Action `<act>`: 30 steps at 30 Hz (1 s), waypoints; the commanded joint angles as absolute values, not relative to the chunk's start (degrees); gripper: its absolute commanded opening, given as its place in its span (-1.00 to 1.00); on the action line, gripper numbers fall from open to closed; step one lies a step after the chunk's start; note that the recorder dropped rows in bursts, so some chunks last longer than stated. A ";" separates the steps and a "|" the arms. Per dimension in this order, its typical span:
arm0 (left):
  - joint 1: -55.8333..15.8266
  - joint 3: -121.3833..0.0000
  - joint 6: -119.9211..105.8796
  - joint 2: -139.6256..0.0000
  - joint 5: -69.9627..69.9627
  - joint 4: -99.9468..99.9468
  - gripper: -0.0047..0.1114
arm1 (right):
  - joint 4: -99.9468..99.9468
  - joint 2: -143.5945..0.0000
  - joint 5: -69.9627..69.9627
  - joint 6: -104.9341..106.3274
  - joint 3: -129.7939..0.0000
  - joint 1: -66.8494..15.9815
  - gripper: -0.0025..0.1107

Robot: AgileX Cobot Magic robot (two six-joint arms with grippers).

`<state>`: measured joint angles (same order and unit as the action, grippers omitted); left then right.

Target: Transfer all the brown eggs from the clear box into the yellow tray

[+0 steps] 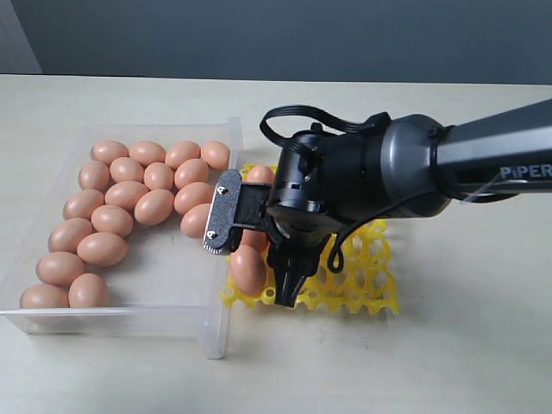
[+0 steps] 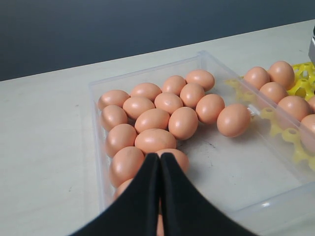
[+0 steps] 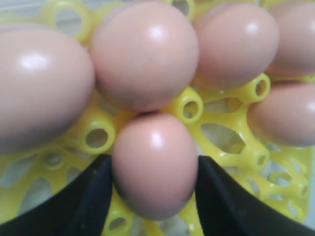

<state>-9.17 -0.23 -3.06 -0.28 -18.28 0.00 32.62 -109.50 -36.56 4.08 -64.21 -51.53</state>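
Observation:
My right gripper [image 3: 155, 169] is shut on a brown egg [image 3: 153, 164], one black finger pressed against each side, right above a cup of the yellow tray [image 3: 224, 132]. Several more brown eggs [image 3: 145, 54] sit in the cups just beyond it. In the exterior view this gripper [image 1: 286, 289] points down over the front left of the yellow tray [image 1: 371, 276], beside an egg [image 1: 247, 269]. Many brown eggs [image 1: 112, 220] lie in the clear box [image 1: 164, 267]. My left gripper [image 2: 160, 156] is shut and empty, held up off to the side of the clear box [image 2: 231, 172], pointing across towards it.
The clear box and the tray stand side by side on a pale table [image 1: 466, 362], the tray against the box's right wall. The right arm [image 1: 483, 164] reaches in from the right above the tray. A grey wall [image 1: 276, 34] lies behind the table.

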 commanded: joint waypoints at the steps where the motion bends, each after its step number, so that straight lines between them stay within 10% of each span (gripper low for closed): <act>1: -9.24 0.00 -3.01 0.00 -17.69 0.00 -0.91 | 33.29 -108.82 -36.63 2.85 -64.29 -51.41 -0.93; 13: -9.24 0.00 -3.01 0.00 -17.69 0.00 -0.91 | 32.88 -102.02 -33.95 -9.63 -64.29 -51.41 -0.93; 24: -9.24 0.00 -3.01 0.00 -17.69 0.00 -0.91 | 99.95 -95.05 -34.80 -114.28 -40.97 -51.41 -0.94; 30: -9.24 0.00 -3.01 0.00 -17.69 0.00 -0.91 | 99.95 -94.91 -36.39 -119.23 -38.44 -51.41 -0.97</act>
